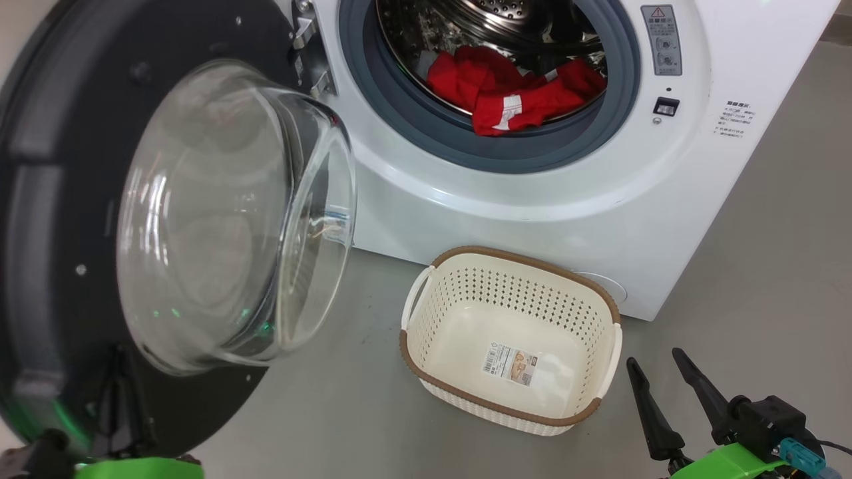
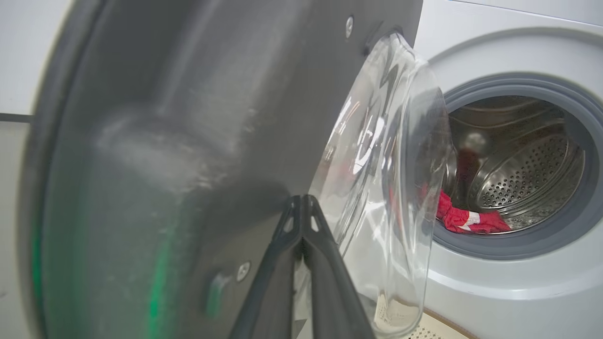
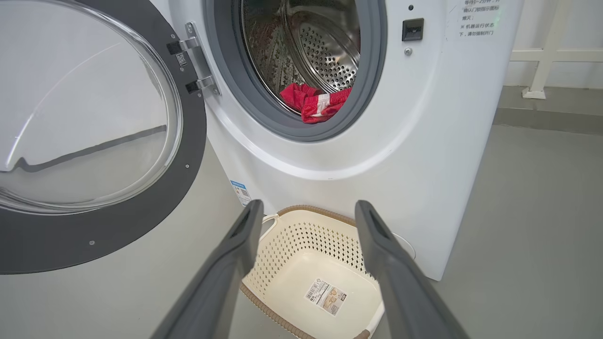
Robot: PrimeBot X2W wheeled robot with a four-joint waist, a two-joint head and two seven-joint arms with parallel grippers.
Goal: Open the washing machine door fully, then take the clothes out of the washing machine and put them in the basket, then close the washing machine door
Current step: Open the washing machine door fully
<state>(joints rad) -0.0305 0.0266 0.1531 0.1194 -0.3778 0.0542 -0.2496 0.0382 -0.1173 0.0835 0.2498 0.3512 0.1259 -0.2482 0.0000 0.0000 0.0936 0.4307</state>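
Wrapping up step 1, I'd say. Head view: large round black-rimmed washing machine door w/ bulging clear glass stands wide open, left of the big white front-loading washing machine; bright red-and-white fabric clothes lie at the front lip of the perforated steel drum; cream perforated plastic basket, brown rim, sits on the grey floor just before the machine; right gripper is beside it, fingers spread, nothing held. Left wrist view: left gripper pinched together, empty, tips at the door's inner face, contact unclear. Right wrist view: next prob. needs the right arm reaching over the basket & grey rubber gasket into the drum; door glass bulges at left

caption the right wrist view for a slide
Open jaws face the basket; the clothes lie in the washing machine.
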